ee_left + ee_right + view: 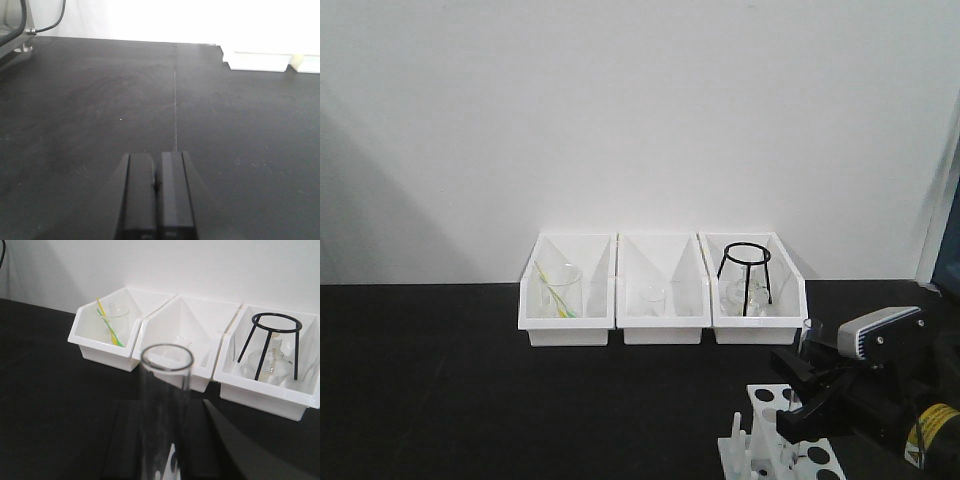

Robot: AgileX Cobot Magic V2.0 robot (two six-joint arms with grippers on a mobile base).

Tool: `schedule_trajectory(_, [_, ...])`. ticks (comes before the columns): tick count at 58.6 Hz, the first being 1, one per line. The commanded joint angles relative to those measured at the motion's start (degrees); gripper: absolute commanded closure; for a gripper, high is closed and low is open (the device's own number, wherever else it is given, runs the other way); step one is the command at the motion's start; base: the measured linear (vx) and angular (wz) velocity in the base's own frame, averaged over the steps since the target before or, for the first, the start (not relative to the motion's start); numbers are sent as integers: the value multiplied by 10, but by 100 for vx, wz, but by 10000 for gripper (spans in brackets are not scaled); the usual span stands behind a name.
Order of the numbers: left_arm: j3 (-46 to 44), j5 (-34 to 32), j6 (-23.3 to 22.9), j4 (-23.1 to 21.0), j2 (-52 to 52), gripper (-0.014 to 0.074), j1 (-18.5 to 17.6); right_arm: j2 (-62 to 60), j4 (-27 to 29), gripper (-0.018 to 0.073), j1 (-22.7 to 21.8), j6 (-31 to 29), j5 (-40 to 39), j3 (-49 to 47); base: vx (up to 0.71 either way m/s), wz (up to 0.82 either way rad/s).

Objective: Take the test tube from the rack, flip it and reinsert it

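The right pincer (798, 402) is clamped on the tube (166, 405). Its fingers flank the glass below the open mouth, which points up toward the wrist camera. In the front view the tube stands over the rack (738, 452) at the lower right of the frame. Whether its bottom end is clear of the hole cannot be told.

That is the main risk: if the wrist turns with the end in the hole, the glass would likely lever against the top plate and tip the light rack or crack. Smooth glass in a two-finger hold may also slip or swivel during the flip. A dropped tube would roll across the tabletop (470, 400). On reinsertion, the rack's upright pegs stand just beside the holes and could catch the tube or a finger.

The left pincer (156, 200) is pressed together on nothing, above bare tabletop.

Three bins (663, 325) line the wall at mid-frame, well apart from the rack. The black tripod (745, 275) in the rightmost bin is the nearest tall thing. Left of the rack the dark tabletop lies open, the best room for the turn. The rack runs off the frame's bottom edge, so the tabletop's near edge is not visible.
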Motion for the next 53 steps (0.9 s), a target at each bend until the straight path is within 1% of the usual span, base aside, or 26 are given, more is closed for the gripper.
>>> schedule_trajectory(1, [0,-50,0,-3,-7,603,-4,-2,15,468,0,-17,-56,-15,0,0])
schedule_trajectory(13, [0,-50,0,-3,-7,603,-4,47,20,468,0,-20,-134,-1,0,0])
schedule_trajectory(19, [0,-50,0,-3,-7,603,-4,65,29,468,0,-34,-162,12,0,0])
schedule_trajectory(34, [0,-50,0,-3,-7,603,-4,72,16,458,0,-40,-158,13,0,0])
schedule_trajectory(40, [0,-50,0,-3,-7,603,-4,72,13,428,0,-36,-135,13,0,0])
schedule_trajectory(44, [0,-50,0,-3,-7,603,-4,72,13,393,0,-35,-117,13,0,0])
schedule_trajectory(53, [0,-50,0,-3,-7,603,-4,72,12,275,0,-35,-120,13,0,0])
